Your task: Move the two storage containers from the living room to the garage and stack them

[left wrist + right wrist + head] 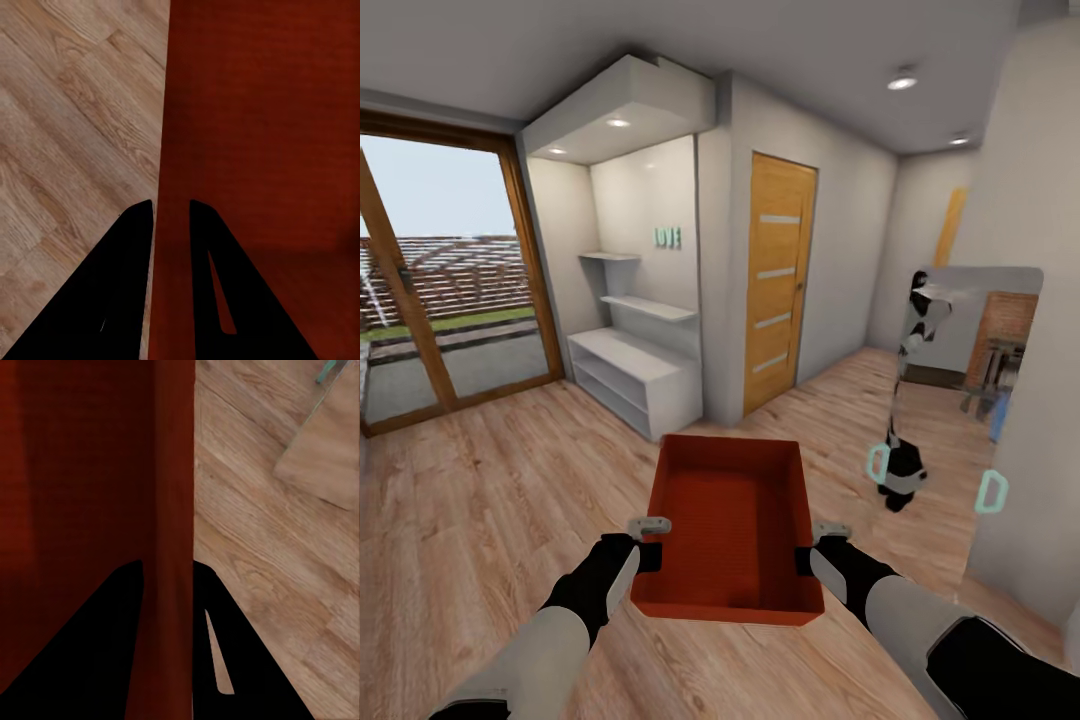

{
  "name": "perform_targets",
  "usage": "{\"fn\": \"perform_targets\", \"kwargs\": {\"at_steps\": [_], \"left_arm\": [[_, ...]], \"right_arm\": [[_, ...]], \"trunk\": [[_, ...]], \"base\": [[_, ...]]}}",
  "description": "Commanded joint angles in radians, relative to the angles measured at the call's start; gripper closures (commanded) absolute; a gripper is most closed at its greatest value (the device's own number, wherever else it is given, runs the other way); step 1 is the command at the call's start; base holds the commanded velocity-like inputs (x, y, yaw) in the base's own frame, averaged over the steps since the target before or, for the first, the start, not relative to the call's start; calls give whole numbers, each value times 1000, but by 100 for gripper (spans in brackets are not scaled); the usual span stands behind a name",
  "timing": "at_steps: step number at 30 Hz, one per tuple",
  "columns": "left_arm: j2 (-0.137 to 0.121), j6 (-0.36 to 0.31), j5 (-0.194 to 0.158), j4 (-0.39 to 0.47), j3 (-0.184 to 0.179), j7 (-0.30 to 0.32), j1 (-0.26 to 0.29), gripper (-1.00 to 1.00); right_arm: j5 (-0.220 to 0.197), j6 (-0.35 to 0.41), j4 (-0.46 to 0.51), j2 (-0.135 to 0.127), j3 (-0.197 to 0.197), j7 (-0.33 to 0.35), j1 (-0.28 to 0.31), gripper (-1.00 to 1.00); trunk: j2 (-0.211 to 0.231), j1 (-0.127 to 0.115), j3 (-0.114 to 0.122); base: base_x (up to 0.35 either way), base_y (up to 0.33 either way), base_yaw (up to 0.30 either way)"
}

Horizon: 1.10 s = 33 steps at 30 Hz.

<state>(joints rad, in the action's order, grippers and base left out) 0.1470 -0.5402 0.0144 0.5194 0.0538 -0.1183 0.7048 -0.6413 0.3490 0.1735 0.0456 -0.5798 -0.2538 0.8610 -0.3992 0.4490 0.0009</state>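
One orange-red open-top storage container (730,520) hangs level above light wood plank flooring (490,500), carried between my two arms. My left gripper (650,552) is shut on its left wall, one finger inside and one outside. The left wrist view shows that gripper (171,204) straddling the container's wall (262,112). My right gripper (810,556) is shut on the right wall in the same way. In the right wrist view, the right gripper (166,562) clamps the container's red wall (75,472). The bin is empty. The garage and its concrete floor are out of view.
Ahead stand a white shelving unit (635,370) in an alcove and a shut wooden door (778,280). A glass sliding door (440,290) is at the left. A wall with a mirror (970,380) stands close on the right, and a corridor runs past the door.
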Motion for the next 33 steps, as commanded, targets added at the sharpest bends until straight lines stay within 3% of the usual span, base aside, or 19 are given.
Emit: {"fn": "perform_targets", "kwargs": {"at_steps": [1,8,33], "left_arm": [[-3,-6,13,1,9,-6,1,100],[-3,-6,13,1,9,-6,1,100],[-4,-7,13,1,9,-6,1,100]], "right_arm": [[-35,1,4,-1,-54,-2,0,100],[-35,1,4,-1,-54,-2,0,100],[-35,1,4,-1,-54,-2,0,100]], "trunk": [[-1,1,0],[-1,1,0],[-1,1,0]], "base": [[322,0,268],[322,0,139],[322,0,2]]}}
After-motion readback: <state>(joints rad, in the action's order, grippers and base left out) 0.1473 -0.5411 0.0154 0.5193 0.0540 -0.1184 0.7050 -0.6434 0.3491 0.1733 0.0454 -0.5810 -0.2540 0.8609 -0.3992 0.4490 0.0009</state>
